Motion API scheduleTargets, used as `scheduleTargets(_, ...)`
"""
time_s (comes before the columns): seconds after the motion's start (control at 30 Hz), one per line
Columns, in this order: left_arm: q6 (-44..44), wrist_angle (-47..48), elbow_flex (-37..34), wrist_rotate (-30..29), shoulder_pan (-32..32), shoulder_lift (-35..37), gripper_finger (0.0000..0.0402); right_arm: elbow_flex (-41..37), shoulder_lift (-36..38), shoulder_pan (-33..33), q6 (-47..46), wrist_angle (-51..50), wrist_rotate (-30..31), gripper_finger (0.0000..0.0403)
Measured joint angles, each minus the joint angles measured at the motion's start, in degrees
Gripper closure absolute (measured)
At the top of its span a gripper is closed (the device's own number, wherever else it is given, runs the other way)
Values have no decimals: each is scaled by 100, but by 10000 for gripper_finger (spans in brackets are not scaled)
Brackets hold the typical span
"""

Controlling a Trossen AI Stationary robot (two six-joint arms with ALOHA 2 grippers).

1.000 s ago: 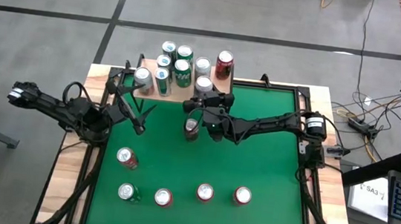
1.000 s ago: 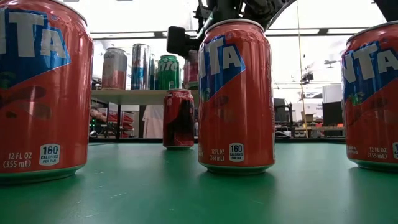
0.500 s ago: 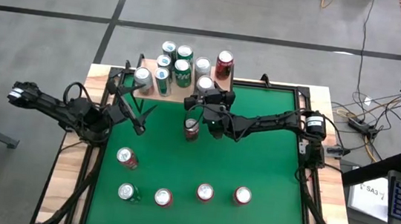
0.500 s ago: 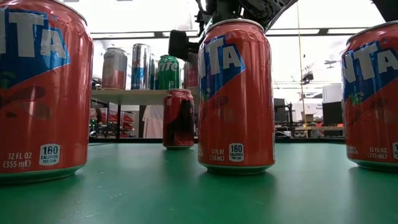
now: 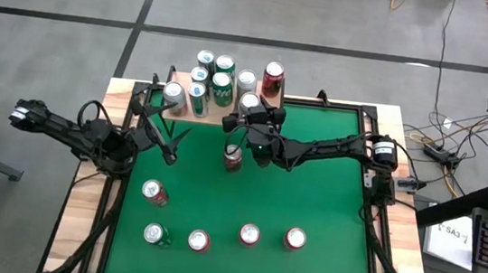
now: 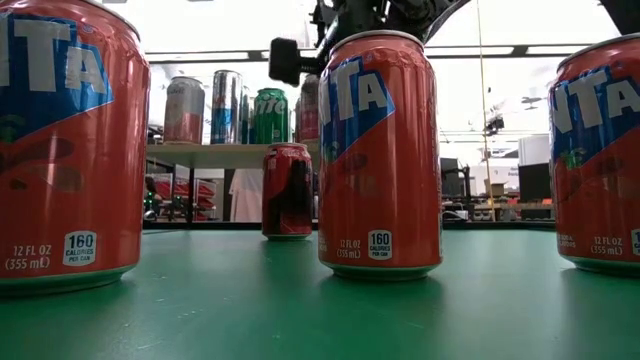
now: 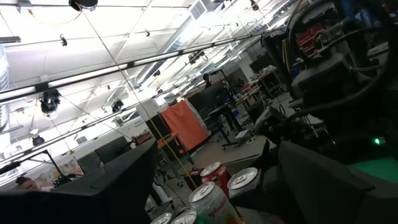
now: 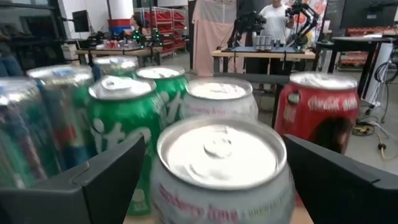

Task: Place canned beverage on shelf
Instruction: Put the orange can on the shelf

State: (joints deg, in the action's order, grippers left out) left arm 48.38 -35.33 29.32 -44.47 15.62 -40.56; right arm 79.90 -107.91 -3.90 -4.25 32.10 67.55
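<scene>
Silver on top with a pull-tab, pale sides and a line of reddish lettering partly readable low on the front (something "lime"): that is the canned beverage. It stands upright on the shelf, at the edge of the light-wood board that faces the green table, near the right-hand end of that edge.

Right gripper sits around this can at the shelf's front. Its dark fingers are spread wide, one on each side of the can, and a thin gap shows on at least one side, so they do not look to be pinching it.

Close behind it on the board stand a second silver-topped can, two green cans with white lettering and a red can off to one side. From table height the board shows as a thin pale slab with the cans lined up on it.

Below the right arm a dark red can stands alone on the green. Near the table's front edge runs a row of orange-red cans.

Left gripper hangs over the table's left side near the shelf's corner, fingers apart with nothing between them.
</scene>
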Motion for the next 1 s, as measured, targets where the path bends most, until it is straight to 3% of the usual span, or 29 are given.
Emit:
scheduleTargets(0.53,28,2,0,0,2,-24,82,1129,2,28,1518,-8,-5,38)
scheduleTargets(0.77,15,4,0,34,0,-143,82,1958,8,209,2888,-108,-34,38)
scheduleTargets(0.9,-67,2,0,416,1,-319,82,2586,97,415,3292,-1074,-38,39)
scheduleTargets(1.0,-280,23,37,841,2,-513,82,3056,184,490,2874,-2507,-215,47)
